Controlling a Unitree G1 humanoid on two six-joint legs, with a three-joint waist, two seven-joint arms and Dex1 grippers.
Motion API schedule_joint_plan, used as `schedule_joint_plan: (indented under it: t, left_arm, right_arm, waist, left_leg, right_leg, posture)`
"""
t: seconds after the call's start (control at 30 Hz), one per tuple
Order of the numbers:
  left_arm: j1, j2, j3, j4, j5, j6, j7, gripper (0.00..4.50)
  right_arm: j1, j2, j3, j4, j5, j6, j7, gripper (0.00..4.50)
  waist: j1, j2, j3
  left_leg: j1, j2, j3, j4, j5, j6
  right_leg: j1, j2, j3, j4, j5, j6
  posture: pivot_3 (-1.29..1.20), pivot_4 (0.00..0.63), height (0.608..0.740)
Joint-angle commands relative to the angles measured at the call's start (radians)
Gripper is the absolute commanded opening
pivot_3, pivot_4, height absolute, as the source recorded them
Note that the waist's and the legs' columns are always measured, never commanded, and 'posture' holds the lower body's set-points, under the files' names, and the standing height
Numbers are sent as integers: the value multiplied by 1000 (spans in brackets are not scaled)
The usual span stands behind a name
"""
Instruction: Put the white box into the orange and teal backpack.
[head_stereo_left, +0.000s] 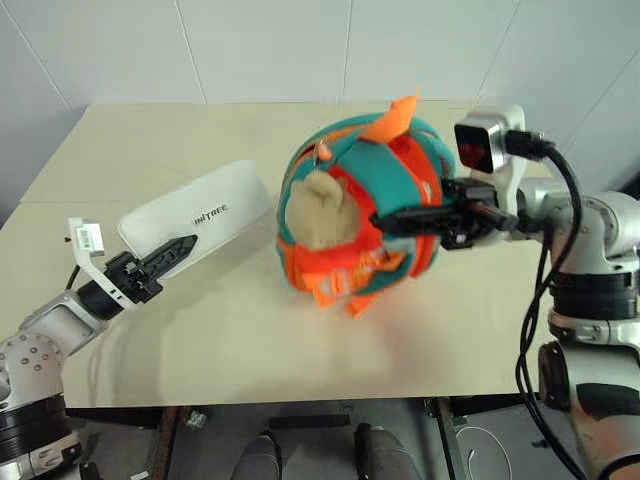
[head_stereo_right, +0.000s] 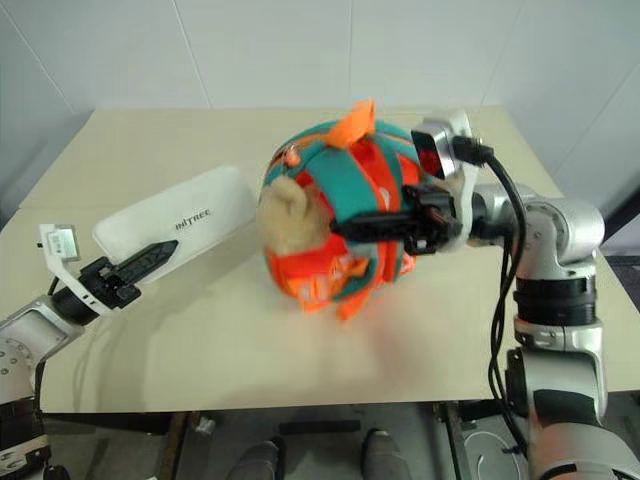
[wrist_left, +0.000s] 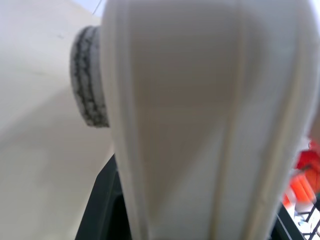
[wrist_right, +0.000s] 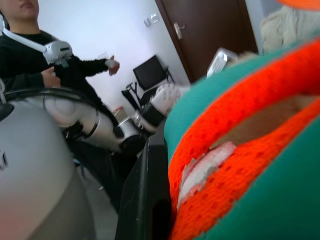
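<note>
The right pincer reaches in from the side and is clamped on the orange and teal backpack, its black fingers pressed into the webbing on the side facing the robot, so the bag is held up clear of the tabletop with its straps and small plush bear turned toward the camera. The left pincer grips the near end of the white box; the left wrist view shows the pale case held between the two fingers, its far end angled toward the bag. Box and bag sit just beside each other, apparently not touching. The step in hand seems to be bringing the box to the bag's mouth while the other arm holds the bag. Doing it well likely depends on finding that opening first: from these views the mouth is hidden, and whether any zip is undone cannot be told. The right arm should hold the bag firm and turn its opening toward the box. The box looks about as long as the bag, so it should probably go in end first, in line with the opening. Held by one end only, the box may droop or twist, so a slow, level approach suits. The dangling straps could snag its leading corner.
</note>
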Motion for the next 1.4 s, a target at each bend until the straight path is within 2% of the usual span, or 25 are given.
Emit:
schedule_joint_plan:
  t: [0.03,0.3,0.43,0.53,0.63,0.77,0.83,0.93,1.1,1.17,1.4]
  left_arm:
    - [11,31,64,-97,-101,-6,-36,1337]
    - [70,71,151,-292,-380,17,-3,1337]
    - [117,110,183,-339,-467,6,12,1337]
    - [136,122,156,-343,-394,-39,0,1337]
    - [110,116,116,-312,-302,-110,-9,1337]
    - [54,103,98,-257,-274,-169,-3,1337]
    - [59,120,78,-243,-259,-166,-40,1337]
    - [102,145,11,-241,-161,-198,-138,1337]
    - [120,165,-32,-221,-107,-213,-214,1337]
    - [114,170,-42,-208,-87,-222,-231,1337]
    - [38,217,-152,-137,113,-331,-285,1337]
  right_arm:
    - [-1,-11,9,-16,16,-32,6,24]
    - [38,1,67,6,-21,-102,-17,24]
    - [47,-4,78,16,-27,-115,-19,24]
    - [48,-1,78,18,-21,-120,-24,24]
    - [46,1,78,18,-18,-122,-29,24]
    - [55,-14,78,8,-14,-117,-23,24]
    - [62,-26,74,2,-11,-113,-22,24]
    - [68,-34,64,-4,-5,-108,-33,24]
    - [78,-36,56,-15,4,-104,-52,24]
    - [80,-35,55,-16,7,-105,-59,24]
    - [82,-34,55,-20,15,-105,-69,24]
  waist:
    - [-1,0,0]
    - [4,-1,0]
    - [5,-1,0]
    - [6,-1,0]
    - [7,-1,0]
    - [7,-1,0]
    - [7,-1,0]
    - [5,-1,0]
    - [6,-1,0]
    - [6,-1,0]
    - [7,-1,0]
  left_leg:
    - [0,0,0,0,0,0]
    - [0,0,1,2,0,0]
    - [1,0,0,2,0,1]
    - [1,0,1,3,0,1]
    - [1,0,1,3,0,1]
    - [0,0,1,5,0,1]
    - [0,0,1,5,0,1]
    - [0,0,1,4,-1,1]
    - [0,1,1,4,-1,1]
    - [0,1,1,4,-1,1]
    - [0,1,1,4,-1,1]
  right_leg:
    - [0,0,0,0,0,0]
    - [0,0,0,1,0,0]
    - [0,0,0,2,0,-1]
    - [0,0,0,1,-5,-9]
    - [0,0,0,1,-5,-10]
    - [1,0,0,1,-5,-11]
    - [1,0,0,0,-5,-11]
    - [1,0,0,0,-5,-11]
    - [1,0,0,0,-5,-11]
    - [1,0,0,0,-5,-11]
    - [1,0,0,0,-5,-11]
  posture:
    - [0,150,740]
    - [0,150,740]
    - [0,150,740]
    - [0,150,740]
    - [0,150,740]
    - [0,150,740]
    - [0,150,740]
    - [0,150,740]
    - [0,150,740]
    - [0,150,740]
    - [0,150,740]
